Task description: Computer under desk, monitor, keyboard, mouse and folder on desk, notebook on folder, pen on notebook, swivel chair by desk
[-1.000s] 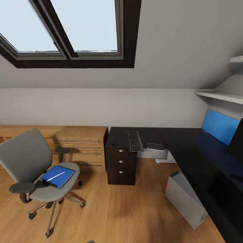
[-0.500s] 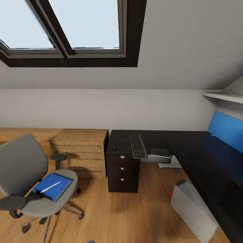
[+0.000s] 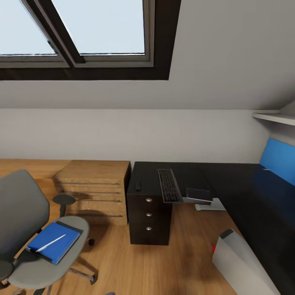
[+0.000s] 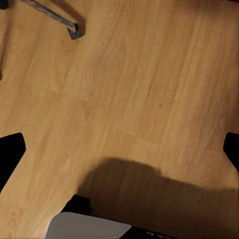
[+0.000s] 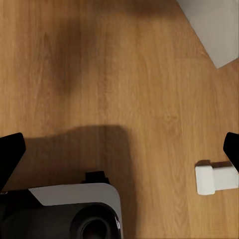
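step: on the way, nothing held
fingers: both grippers spread wide over floor
next: drive on to black desk ahead, towards keyboard

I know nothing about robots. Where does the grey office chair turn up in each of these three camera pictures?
Head view: the swivel chair sits in the lower left corner.
Left wrist view: one chrome leg of it, ending in its foot, crosses an upper corner.
Right wrist view: wooden floor and the corner of a grey box instead.
Shared landmark: the wooden floor runs through all three.
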`<state>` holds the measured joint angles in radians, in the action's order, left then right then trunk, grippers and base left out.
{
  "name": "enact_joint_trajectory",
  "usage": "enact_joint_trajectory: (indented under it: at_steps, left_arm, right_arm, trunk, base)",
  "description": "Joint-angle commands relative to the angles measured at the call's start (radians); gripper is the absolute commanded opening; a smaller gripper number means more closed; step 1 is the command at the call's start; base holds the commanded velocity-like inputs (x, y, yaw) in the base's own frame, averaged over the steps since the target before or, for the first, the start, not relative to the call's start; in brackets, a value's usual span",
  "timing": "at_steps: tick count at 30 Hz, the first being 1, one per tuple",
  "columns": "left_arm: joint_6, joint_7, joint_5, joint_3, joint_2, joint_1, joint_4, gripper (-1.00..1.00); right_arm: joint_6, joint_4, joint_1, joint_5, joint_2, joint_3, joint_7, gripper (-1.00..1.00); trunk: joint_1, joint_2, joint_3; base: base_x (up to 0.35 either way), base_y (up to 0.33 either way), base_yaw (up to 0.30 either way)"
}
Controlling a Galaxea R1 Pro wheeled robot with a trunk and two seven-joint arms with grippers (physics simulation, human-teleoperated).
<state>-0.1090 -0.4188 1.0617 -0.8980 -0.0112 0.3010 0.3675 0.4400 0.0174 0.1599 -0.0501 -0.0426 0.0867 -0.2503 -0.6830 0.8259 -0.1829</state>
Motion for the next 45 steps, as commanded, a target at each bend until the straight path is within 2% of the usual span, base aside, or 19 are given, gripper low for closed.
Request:
enact_joint_trajectory:
  at_steps: [1,45]
  left_arm:
    - [-0.006,-0.005,0.011,-0.008,0.000,0.001,0.001,1.00]
    - [-0.006,-0.005,0.008,-0.010,-0.001,0.001,0.001,1.00]
  right_arm:
    - [0.003,0.002,0.001,-0.005,0.000,0.008,-0.004,1.00]
    - [0.003,0.002,0.001,-0.005,0.000,0.008,-0.004,1.00]
  trunk:
    - [-0.001,0.001,-0.001]
    - [-0.001,0.001,-0.001]
  base:
    - [0.327,0.000,0.000]
    - [0.327,-0.010,0.000]
